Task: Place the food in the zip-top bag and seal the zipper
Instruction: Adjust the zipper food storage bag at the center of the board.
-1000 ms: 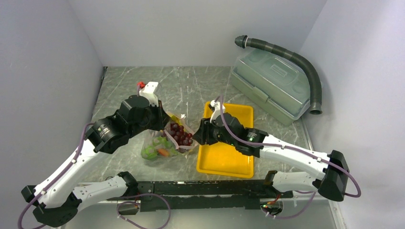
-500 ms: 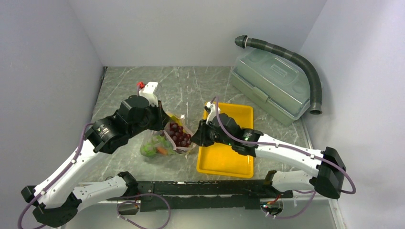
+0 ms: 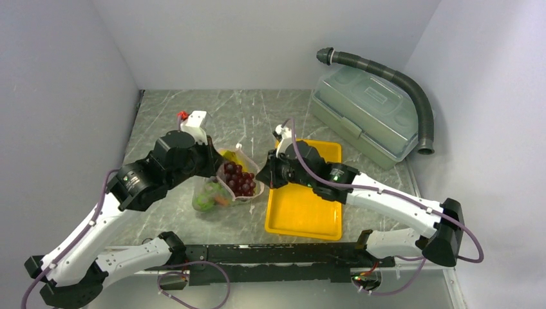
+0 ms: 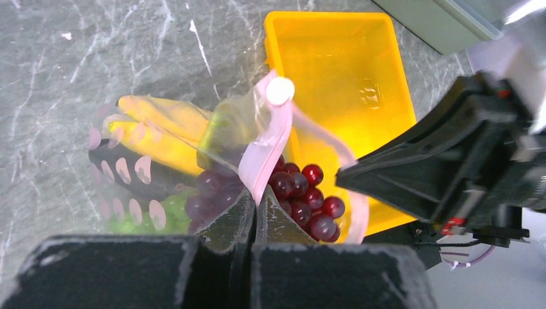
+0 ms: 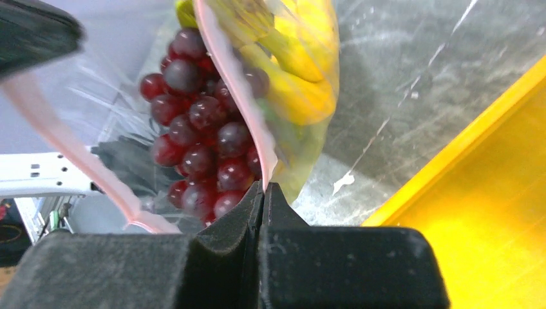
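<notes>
Both jaws pinched tight on the bag's mouth!
Left gripper [image 4: 253, 215] and right gripper [image 5: 263, 198] each clamp the narrow pale pink zipper strip [image 4: 269, 148] on opposite sides, with the mouth gaping between them. Inside the clear crinkly plastic bag [image 3: 212, 193] are dark red toy grapes [image 5: 199, 122], yellow toy bananas [image 4: 164, 129] and something green [image 3: 204, 203], too blurred to name. The bag sits centre frame in the top view, just left of the yellow plastic tray [image 3: 309, 215].

The left gripper [image 4: 253, 207] has its jaws pressed together on the pink zipper [image 4: 275, 136] of the zip-top bag [image 4: 226, 125] holding dark red grapes [image 4: 308, 193] and bananas [image 4: 161, 125], yellow tray [image 4: 348, 64] beyond.
</notes>
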Tool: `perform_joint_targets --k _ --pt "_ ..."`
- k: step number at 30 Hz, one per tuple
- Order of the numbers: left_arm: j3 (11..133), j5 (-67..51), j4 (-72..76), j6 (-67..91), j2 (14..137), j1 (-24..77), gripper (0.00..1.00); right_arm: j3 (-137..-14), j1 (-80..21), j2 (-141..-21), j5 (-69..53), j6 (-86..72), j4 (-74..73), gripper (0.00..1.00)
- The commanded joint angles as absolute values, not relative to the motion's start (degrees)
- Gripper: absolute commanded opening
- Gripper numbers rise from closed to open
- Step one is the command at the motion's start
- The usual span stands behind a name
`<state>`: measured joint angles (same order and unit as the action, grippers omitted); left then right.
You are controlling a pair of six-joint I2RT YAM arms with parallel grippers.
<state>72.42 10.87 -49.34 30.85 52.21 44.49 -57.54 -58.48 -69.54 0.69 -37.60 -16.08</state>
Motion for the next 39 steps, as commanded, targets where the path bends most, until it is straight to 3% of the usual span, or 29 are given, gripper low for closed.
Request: perform_joint_targets --k 1,13,17,21,25,29,32,39 --pt "76.72 14.01 -49.17 29.63 49.78 44.6 0.0 -68.73 -58.23 -69.25 4.31 -31.74 -18.67 0.0" --pt "86.98 16.78 -57.18 23.49 48.67 44.58 0.0 -94.79 -58.27 -76.61 3.42 -22.02 -27.85 0.0" --pt "82.35 16.42 -52.42 23.79 47.16 44.56 0.0 -94.9 -58.58 -78.2 0.68 -22.82 -26.48 0.0" --pt "77.51 5.2 -49.22 26.72 52.73 44.63 0.0 -95.73 -61.63 -82.34 -2.14 -21.75 -27.14 0.0" --pt "77.65 14.34 -49.49 25.14 51.52 44.52 0.0 -90.83 -57.22 -80.21 8.06 -19.8 -28.17 0.0" --pt "80.89 18.36 -50.26 23.16 49.04 44.49 0.0 -84.87 -49.52 -75.93 6.75 -23.34 -25.21 0.0" --pt "81.29 11.9 -49.61 23.78 52.18 44.52 0.0 -86.61 -54.33 -77.78 -0.85 -23.48 -22.56 0.0" --pt "80.81 11.02 -48.63 23.5 53.45 44.53 0.0 -87.74 -58.77 -78.25 0.3 -23.87 -20.92 0.0"
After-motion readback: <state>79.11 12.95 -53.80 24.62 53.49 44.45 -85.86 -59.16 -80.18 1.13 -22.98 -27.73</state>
